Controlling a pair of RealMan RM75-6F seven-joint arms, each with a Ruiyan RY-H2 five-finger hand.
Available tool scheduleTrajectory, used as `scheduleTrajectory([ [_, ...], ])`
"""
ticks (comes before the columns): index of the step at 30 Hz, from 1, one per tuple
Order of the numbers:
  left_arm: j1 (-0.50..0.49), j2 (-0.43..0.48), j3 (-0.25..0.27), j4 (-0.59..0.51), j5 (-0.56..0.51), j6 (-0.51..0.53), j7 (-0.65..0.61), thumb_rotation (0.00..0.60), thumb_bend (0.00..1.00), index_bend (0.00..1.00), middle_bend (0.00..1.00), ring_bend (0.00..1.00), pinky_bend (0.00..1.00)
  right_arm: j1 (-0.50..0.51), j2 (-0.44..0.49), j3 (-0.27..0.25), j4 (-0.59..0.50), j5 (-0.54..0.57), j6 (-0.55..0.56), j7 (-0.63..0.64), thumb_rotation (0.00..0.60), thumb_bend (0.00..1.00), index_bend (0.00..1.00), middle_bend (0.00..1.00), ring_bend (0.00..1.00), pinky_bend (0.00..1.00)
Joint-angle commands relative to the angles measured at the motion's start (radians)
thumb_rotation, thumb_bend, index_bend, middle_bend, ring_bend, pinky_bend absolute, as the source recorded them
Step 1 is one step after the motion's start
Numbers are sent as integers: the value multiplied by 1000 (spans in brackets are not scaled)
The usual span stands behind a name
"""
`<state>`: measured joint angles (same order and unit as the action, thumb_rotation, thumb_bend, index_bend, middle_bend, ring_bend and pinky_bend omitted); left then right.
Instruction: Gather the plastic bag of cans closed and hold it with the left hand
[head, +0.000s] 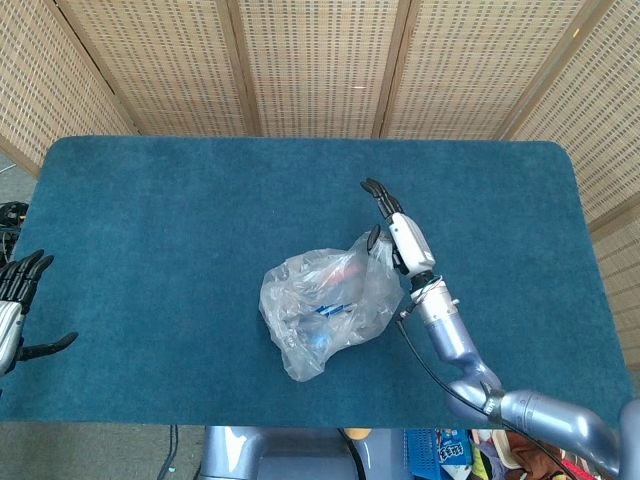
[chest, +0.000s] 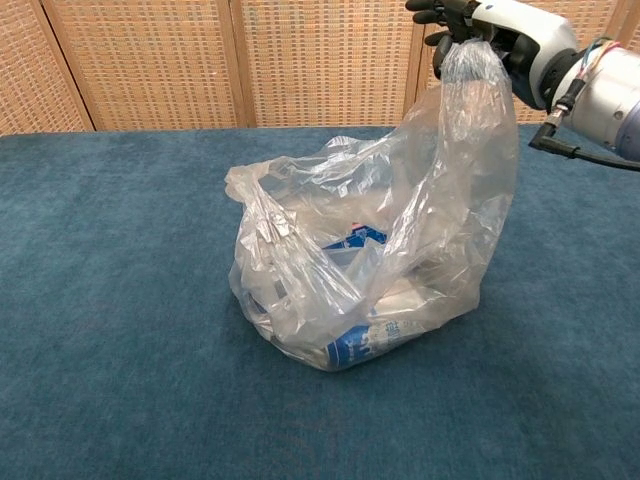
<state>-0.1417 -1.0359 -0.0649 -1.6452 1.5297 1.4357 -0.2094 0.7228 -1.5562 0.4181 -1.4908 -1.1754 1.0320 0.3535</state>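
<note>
A clear plastic bag (chest: 360, 270) (head: 320, 305) holding blue-and-white cans (chest: 375, 335) sits mid-table. My right hand (chest: 495, 30) (head: 398, 235) pinches the bag's right top edge and holds it stretched up and to the right. The bag's left rim (chest: 255, 190) sags open, untouched. My left hand (head: 15, 310) shows only in the head view, at the table's far left edge, fingers spread and holding nothing, far from the bag.
The blue carpeted table (head: 180, 200) spreads around the bag. Woven screen panels (head: 320, 60) stand behind its far edge. A dark cable (chest: 590, 155) runs along my right forearm.
</note>
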Motion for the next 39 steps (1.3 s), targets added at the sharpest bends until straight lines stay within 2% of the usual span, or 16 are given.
scheduleTrajectory([
  [1, -43, 32, 37, -15, 85, -59, -180, 600, 126, 0, 0, 0, 0, 0, 17, -7, -10, -19, 15, -30, 600, 982, 47, 38, 0, 5],
  [3, -79, 66, 69, -34, 129, -121, -337, 600, 128, 0, 0, 0, 0, 1, 26, -9, -16, -24, 20, -51, 600, 983, 47, 38, 0, 5],
  [9, -268, 166, 175, -74, 305, -329, -942, 600, 145, 0, 0, 0, 0, 4, 42, -10, -40, -21, 27, -89, 600, 986, 45, 38, 0, 5],
  [11, -331, 174, 205, -64, 363, -361, -1109, 600, 147, 0, 0, 0, 0, 5, 44, -8, -47, -13, 27, -99, 600, 985, 44, 38, 0, 5],
  [13, -378, 165, 224, -46, 400, -371, -1218, 600, 149, 0, 0, 0, 0, 7, 45, -6, -53, -3, 26, -108, 600, 986, 44, 38, 0, 5],
  [18, -446, 119, 234, -33, 399, -388, -1343, 600, 154, 8, 0, 0, 69, 12, 48, -6, -61, 11, 22, -128, 600, 985, 43, 38, 0, 5],
  [24, -534, 98, 272, -48, 386, -449, -1487, 600, 172, 107, 11, 12, 166, 22, 49, 2, -63, 33, 15, -140, 600, 985, 42, 38, 0, 5],
  [31, -660, 66, 319, -38, 406, -500, -1698, 600, 170, 131, 29, 27, 195, 31, 46, 12, -55, 55, 10, -143, 600, 985, 43, 38, 0, 5],
  [39, -756, -13, 328, -9, 400, -502, -1873, 600, 155, 123, 51, 51, 201, 41, 40, 12, -55, 58, 8, -150, 600, 984, 43, 38, 0, 5],
])
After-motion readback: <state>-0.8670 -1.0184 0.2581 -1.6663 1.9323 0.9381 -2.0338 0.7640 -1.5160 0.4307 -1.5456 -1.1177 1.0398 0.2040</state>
